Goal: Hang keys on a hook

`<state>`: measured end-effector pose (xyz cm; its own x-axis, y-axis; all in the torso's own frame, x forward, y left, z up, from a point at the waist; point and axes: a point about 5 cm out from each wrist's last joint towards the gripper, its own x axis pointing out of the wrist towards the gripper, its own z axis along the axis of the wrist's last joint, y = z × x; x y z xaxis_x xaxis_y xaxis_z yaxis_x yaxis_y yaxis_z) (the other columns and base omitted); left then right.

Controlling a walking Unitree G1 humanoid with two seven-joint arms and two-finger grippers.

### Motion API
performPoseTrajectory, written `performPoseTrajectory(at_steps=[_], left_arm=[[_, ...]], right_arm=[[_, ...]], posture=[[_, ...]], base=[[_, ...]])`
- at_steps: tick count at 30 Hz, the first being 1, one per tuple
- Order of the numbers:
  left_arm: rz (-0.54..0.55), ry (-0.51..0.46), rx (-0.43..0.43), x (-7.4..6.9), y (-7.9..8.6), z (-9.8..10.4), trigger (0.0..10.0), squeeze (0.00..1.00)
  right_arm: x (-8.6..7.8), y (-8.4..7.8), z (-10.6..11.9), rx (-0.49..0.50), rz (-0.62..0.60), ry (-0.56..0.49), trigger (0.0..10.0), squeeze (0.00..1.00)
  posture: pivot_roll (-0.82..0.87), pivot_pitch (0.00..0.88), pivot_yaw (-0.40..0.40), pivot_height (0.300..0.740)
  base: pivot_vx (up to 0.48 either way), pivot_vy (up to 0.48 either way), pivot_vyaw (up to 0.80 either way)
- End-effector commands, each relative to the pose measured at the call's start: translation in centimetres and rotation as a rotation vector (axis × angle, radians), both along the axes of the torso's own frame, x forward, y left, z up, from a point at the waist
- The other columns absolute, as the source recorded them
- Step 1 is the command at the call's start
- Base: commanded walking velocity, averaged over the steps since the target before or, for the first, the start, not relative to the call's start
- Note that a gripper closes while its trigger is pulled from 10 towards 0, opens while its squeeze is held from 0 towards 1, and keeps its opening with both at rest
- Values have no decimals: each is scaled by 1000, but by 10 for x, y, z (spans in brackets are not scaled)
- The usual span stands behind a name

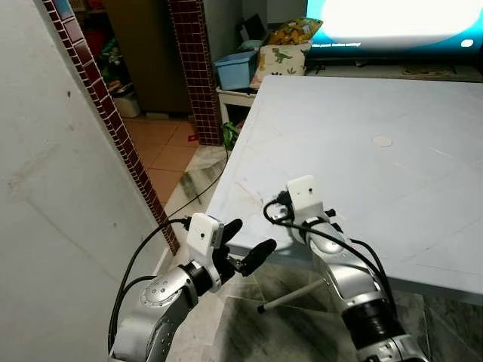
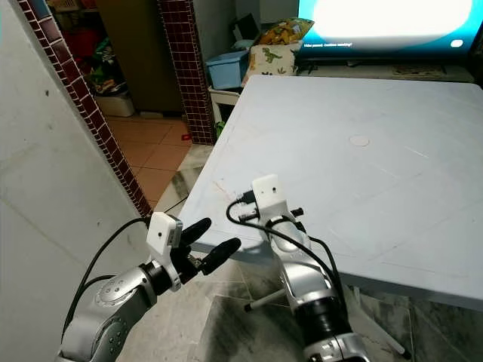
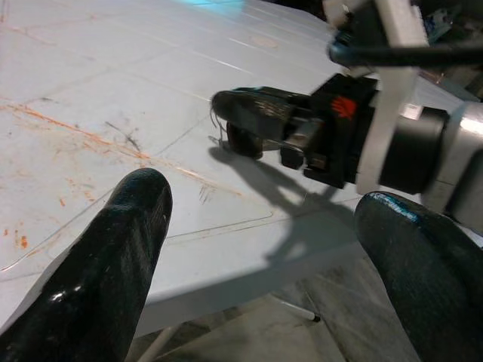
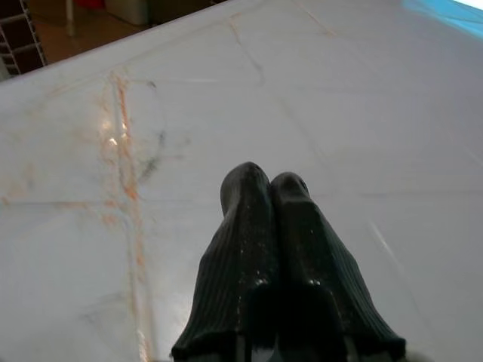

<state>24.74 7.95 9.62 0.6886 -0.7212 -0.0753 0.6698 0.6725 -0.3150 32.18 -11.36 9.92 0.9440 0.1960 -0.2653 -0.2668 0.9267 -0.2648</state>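
Left eye view: the left gripper hangs just off the near-left corner of the white table, a little higher than its top, its 2 black fingers spread wide with nothing between them. The right gripper reaches over that same corner, its white wrist camera block above the tabletop; the fingers are hidden behind the block here. Left of the table stands a plastered wall edged with a dark red tile strip. Beyond the table's far-left corner are a blue bin and a dinosaur-print cushion, and a bright screen runs along the far edge. A thin white table leg stands under the table's near edge.

Right eye view: the same scene; a small round mark shows near the middle of the table.

Left wrist view: the 2 spread fingers frame the table's corner, and across it the right gripper's fingers lie pressed together with their tip down on the tabletop. Orange scuffs streak the surface.

Right wrist view: the right fingers are closed tight on each other, holding nothing, just above the scuffed table.

I cannot make out keys or a hook.
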Motion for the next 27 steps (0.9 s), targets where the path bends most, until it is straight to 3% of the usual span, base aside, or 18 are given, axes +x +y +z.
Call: performPoseTrajectory(at_steps=[1,6,8,12,13,14,16,18,20,24,27], left_arm=[[-5,-11,10,3,1,2,10000,0],[1,-11,12,5,2,1,10000,0],[2,-12,15,6,3,1,10000,0],[3,-13,18,8,3,1,10000,0],[4,-15,20,9,3,2,10000,0],[6,-16,23,9,3,1,10000,0],[34,-21,44,12,5,1,10000,0],[59,-27,52,14,7,1,10000,0],[150,-51,86,22,15,2,10000,0],[229,-69,100,27,24,4,10000,0],[263,-73,112,29,28,4,10000,0]], right_arm=[[-2,5,7,-24,40,-40,0,0],[-10,-1,17,-142,135,-123,0,0],[-16,-5,27,-258,221,-205,0,0],[-19,-9,37,-313,248,-276,0,0],[-20,-10,42,-310,262,-302,902,0],[-20,-10,45,-303,265,-314,2902,0],[-20,-13,54,-248,234,-349,10000,0],[-21,-13,59,-166,228,-356,10000,0],[-22,-13,66,-80,207,-380,10000,0],[-23,-9,69,-14,197,-390,10000,0],[-24,-7,68,-23,197,-392,10000,0]], posture=[[-57,0,113,740],[-60,0,116,740],[-64,0,120,740],[-68,0,124,740],[-68,0,124,740],[-68,0,126,740],[-68,0,128,740],[-68,0,130,740],[-66,0,131,740],[-61,0,130,740],[-59,0,130,740]], base=[[0,0,0],[0,0,0],[0,0,0],[0,0,0],[0,0,0],[0,0,0],[0,0,0],[0,0,0],[0,0,0],[0,0,0],[0,0,308]])
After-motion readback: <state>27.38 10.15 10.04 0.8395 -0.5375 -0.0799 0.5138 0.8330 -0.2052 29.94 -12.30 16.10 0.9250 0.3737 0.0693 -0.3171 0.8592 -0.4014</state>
